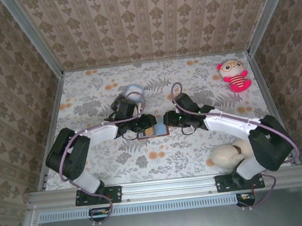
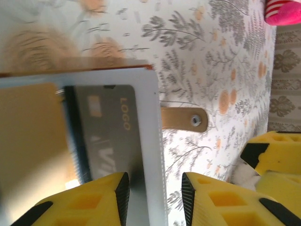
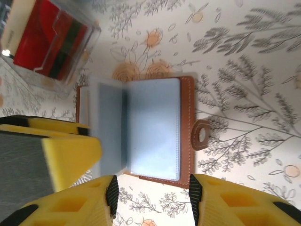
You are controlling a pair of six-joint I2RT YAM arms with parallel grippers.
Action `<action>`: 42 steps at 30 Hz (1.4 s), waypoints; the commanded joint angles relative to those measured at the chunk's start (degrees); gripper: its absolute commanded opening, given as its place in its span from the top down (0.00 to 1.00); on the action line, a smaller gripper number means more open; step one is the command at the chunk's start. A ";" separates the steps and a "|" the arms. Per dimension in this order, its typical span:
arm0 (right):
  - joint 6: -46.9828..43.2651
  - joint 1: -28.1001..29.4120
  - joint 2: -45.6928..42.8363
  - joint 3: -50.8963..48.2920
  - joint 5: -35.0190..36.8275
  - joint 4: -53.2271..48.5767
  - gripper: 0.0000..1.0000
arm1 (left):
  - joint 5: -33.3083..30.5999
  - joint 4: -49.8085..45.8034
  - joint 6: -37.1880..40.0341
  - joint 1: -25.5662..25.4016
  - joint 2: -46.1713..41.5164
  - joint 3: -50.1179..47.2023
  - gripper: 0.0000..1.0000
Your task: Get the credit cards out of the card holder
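Card holder (image 3: 155, 122) lies open under your left gripper (image 2: 154, 188) and right gripper (image 3: 153, 188), jaws parted on both, its grey card (image 2: 110, 127) reading "LOGO", clear box (image 3: 47, 42) beside.

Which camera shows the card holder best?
Right wrist: the card holder lies open and nearly whole, blue pages and snap tab clear. Left wrist crops it close around a grey card; the top view shows it tiny.
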 commanded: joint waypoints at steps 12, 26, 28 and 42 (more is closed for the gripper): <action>0.30 -0.48 -0.65 -1.53 1.20 1.62 0.58 | -4.77 -5.16 0.44 1.40 -0.47 2.19 0.67; 0.27 1.81 10.31 5.51 -2.73 -0.83 0.68 | -6.66 -6.16 0.14 1.43 3.11 2.28 0.81; -0.21 1.89 11.71 6.25 -5.03 -0.39 0.70 | -6.66 -6.18 0.17 1.43 3.73 2.29 0.83; -0.57 2.15 21.34 11.36 -5.70 -5.43 0.73 | -10.33 -6.59 -0.67 2.45 4.23 -0.69 0.81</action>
